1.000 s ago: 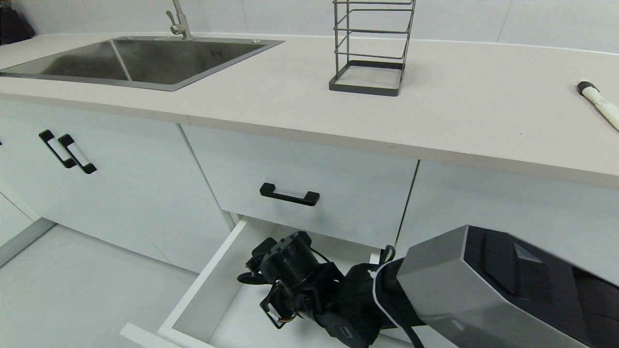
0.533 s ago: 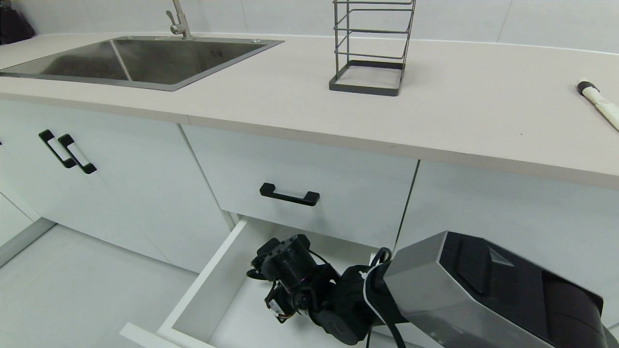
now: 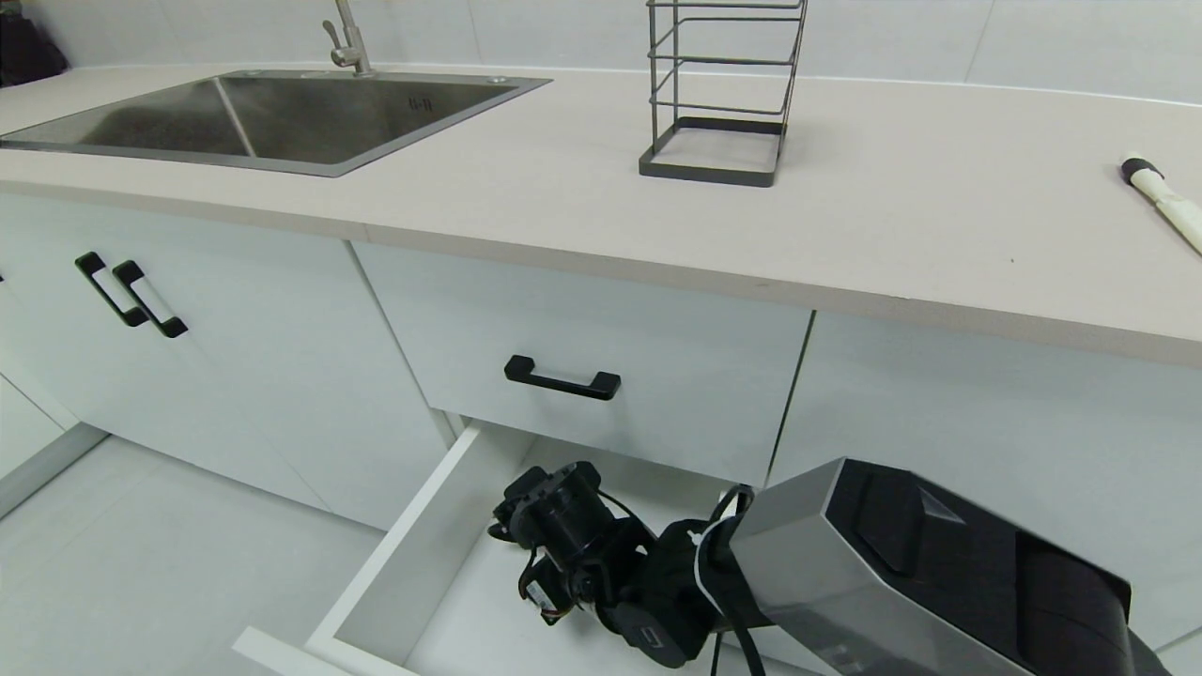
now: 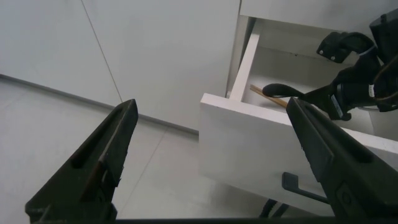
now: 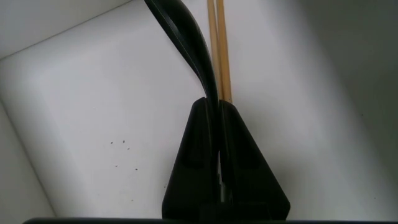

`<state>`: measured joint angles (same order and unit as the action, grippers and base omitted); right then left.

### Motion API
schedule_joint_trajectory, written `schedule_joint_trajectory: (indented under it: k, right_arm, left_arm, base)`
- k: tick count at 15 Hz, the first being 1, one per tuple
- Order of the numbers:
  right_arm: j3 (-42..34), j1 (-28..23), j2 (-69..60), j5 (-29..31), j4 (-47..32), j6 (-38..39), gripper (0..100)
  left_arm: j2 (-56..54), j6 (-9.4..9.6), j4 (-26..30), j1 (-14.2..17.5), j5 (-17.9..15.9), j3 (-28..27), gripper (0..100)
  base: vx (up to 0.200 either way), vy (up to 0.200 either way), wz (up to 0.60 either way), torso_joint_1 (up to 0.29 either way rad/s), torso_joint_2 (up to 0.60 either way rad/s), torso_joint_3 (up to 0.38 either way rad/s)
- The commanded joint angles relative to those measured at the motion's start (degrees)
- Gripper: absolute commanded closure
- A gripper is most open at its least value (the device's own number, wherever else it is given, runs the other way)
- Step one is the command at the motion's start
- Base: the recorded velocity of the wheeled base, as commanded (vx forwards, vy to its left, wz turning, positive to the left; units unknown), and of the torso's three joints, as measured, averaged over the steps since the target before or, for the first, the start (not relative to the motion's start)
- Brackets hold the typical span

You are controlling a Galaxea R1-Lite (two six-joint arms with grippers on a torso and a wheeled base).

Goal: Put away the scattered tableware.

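My right gripper is down inside the open lower drawer, shut on the handle of a black spoon. The spoon's bowl points away from the fingers, just above the white drawer floor. A pair of wooden chopsticks lies on the floor right beside the spoon. From outside the drawer, the left wrist view shows the spoon, a chopstick and the right gripper behind the drawer front. My left gripper hangs in front of the drawer, open and holding nothing.
On the counter stand a wire rack and a sink at the back left. A black-and-cream utensil lies at the far right. The upper drawer with its black handle is closed above the open one.
My right wrist has shifted a little to the right and deeper into the drawer, and the forearm has dropped lower. The spoon stays in its grip.
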<state>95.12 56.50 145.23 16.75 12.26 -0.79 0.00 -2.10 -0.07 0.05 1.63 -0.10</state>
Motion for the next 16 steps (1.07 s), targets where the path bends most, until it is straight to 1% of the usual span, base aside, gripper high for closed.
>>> schedule_joint_trajectory:
  k: [1,10,11,15,16]
  right_arm:
    - [0.33,0.01,0.67,-0.05,0.04,0.00,100]
    - [2.26,0.10,2.17,-0.05,-1.01,0.62,100]
    - [2.44,0.10,2.34,-0.31,-1.10,0.62,0]
    - [2.44,0.27,1.11,-0.49,-1.45,0.53,0]
    - [2.44,0.71,-0.82,-0.49,-2.95,0.53,0]
  left_arm:
    - [0.00,-0.01,-0.01,0.04,0.04,0.01,0]
    - [0.00,-0.01,-0.01,-0.05,0.04,0.01,0]
    - [0.00,-0.01,-0.01,-0.05,0.04,0.01,0]
    - [0.00,-0.01,-0.01,0.04,0.04,0.10,0]
    - [0.00,-0.01,-0.01,0.04,0.04,0.01,0]
  base:
    - [0.000,0.000,0.00,0.000,0.00,0.000]
    - [0.000,0.000,0.00,0.000,0.00,0.000]
    - [0.000,0.000,0.00,0.000,0.00,0.000]
    - [0.000,0.000,0.00,0.000,0.00,0.000]
    - [0.000,0.000,0.00,0.000,0.00,0.000]
